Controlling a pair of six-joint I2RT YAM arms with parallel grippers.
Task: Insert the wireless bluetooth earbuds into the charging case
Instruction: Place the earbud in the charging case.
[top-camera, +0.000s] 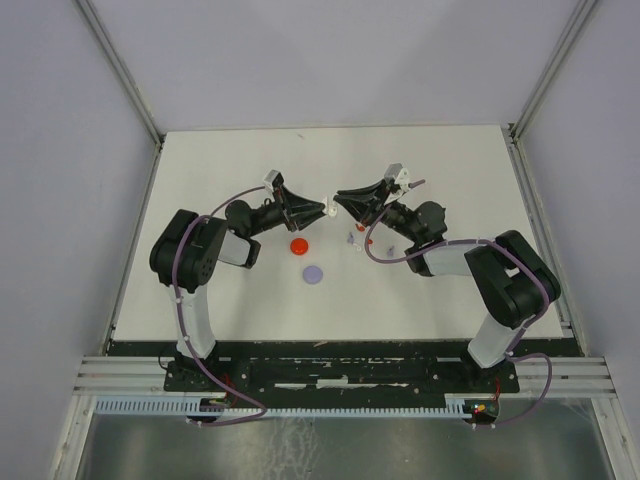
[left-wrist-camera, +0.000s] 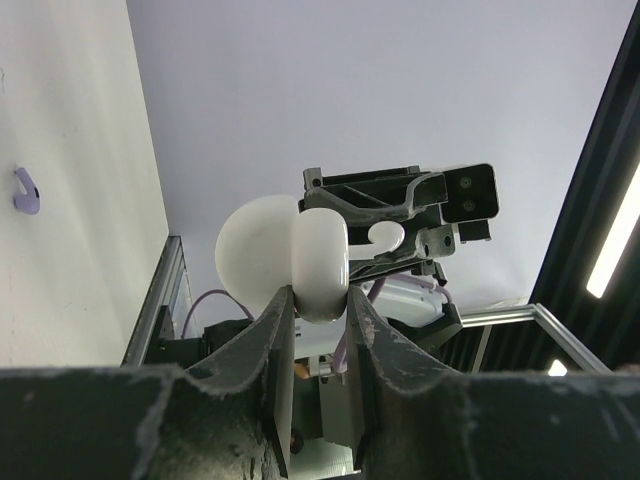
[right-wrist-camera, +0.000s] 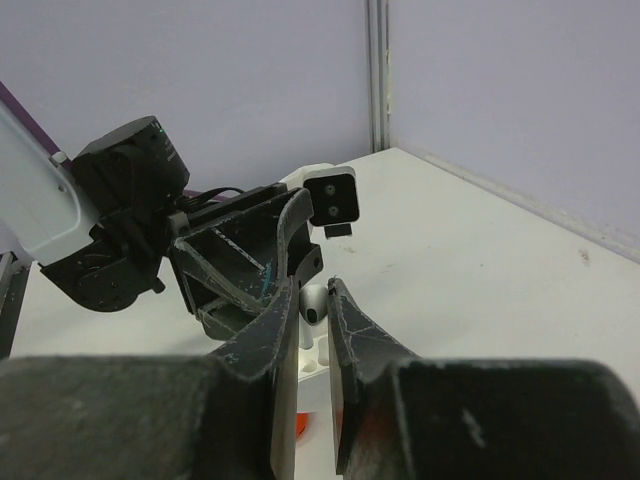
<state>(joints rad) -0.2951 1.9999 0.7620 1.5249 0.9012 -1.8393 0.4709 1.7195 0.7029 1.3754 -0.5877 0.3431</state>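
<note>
Two tools tip to tip: insertion step.
Left tool (left-wrist-camera: 318, 296) clamps case (left-wrist-camera: 255, 255); right tool (right-wrist-camera: 314, 290) pinches earbud (right-wrist-camera: 313, 303); next needs fine alignment.

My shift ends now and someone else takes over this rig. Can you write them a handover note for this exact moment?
Left hand: shut on the open white charging case, held off the table.
Right hand: shut on a white earbud, right beside the case.
On the table: the other white earbud, a purple earbud, a red disc, a purple disc.
Done: case and white earbud are picked up.
Left: seat the white earbud, which is not yet in, then the other white one.
</note>
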